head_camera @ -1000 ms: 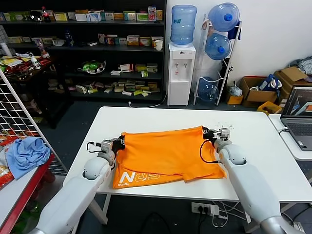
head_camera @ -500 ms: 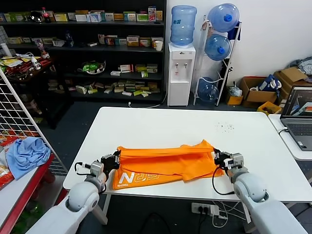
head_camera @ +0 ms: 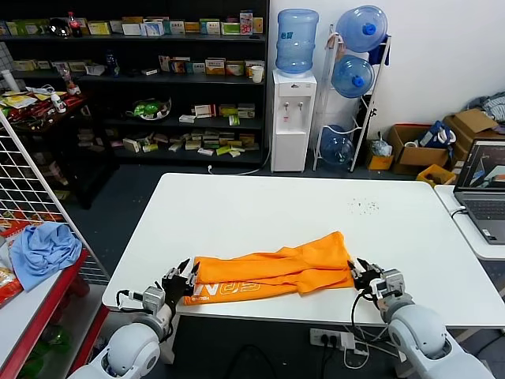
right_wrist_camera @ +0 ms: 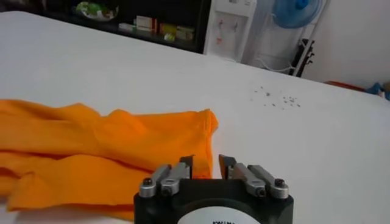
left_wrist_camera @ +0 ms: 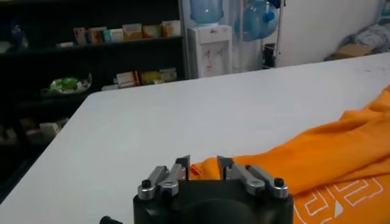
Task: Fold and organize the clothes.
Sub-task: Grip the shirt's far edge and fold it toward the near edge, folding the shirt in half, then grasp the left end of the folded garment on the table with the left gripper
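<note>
Shirt [head_camera: 272, 270] lies folded in a band along table's [head_camera: 260, 205] near edge; left gripper [head_camera: 181, 278] and right gripper [head_camera: 360, 271] both open at its ends, fold step looks done, next regrip for cross-fold.

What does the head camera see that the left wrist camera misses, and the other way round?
Only the head view shows the right gripper, the laptop and the blue cloth. Only the left wrist view shows the left gripper up close, fingers apart at the shirt's edge. Both show the orange T-shirt on the white table.
</note>
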`<action>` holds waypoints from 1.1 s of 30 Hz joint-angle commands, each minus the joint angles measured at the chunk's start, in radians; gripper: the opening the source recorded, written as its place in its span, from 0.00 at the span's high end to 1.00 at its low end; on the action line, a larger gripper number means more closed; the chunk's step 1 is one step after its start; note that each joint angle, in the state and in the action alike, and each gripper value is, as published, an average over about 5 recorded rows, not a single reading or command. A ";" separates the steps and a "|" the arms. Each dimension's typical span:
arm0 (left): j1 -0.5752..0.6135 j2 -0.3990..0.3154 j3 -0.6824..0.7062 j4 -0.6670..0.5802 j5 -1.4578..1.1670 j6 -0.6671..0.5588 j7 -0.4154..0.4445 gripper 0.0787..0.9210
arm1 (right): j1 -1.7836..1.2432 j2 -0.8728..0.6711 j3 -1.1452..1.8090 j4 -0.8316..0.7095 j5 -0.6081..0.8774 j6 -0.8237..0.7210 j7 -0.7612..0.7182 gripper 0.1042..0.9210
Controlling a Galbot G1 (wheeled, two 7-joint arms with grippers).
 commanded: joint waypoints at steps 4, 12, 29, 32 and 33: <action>0.027 -0.049 -0.039 0.006 -0.233 0.041 -0.030 0.40 | -0.051 -0.009 0.012 0.064 0.004 -0.003 0.015 0.39; -0.008 -0.082 -0.023 0.079 -0.267 0.111 -0.033 0.16 | -0.063 -0.007 0.019 0.094 0.010 0.000 0.023 0.14; -0.037 -0.054 -0.008 0.089 -0.218 0.119 -0.015 0.69 | -0.069 0.007 0.055 0.123 0.015 0.036 0.039 0.12; -0.050 -0.012 -0.023 0.091 -0.219 0.126 -0.015 0.79 | -0.070 0.014 0.064 0.123 0.011 0.043 0.042 0.12; -0.057 0.007 -0.029 0.093 -0.222 0.131 -0.016 0.82 | -0.070 0.016 0.066 0.122 0.010 0.045 0.044 0.12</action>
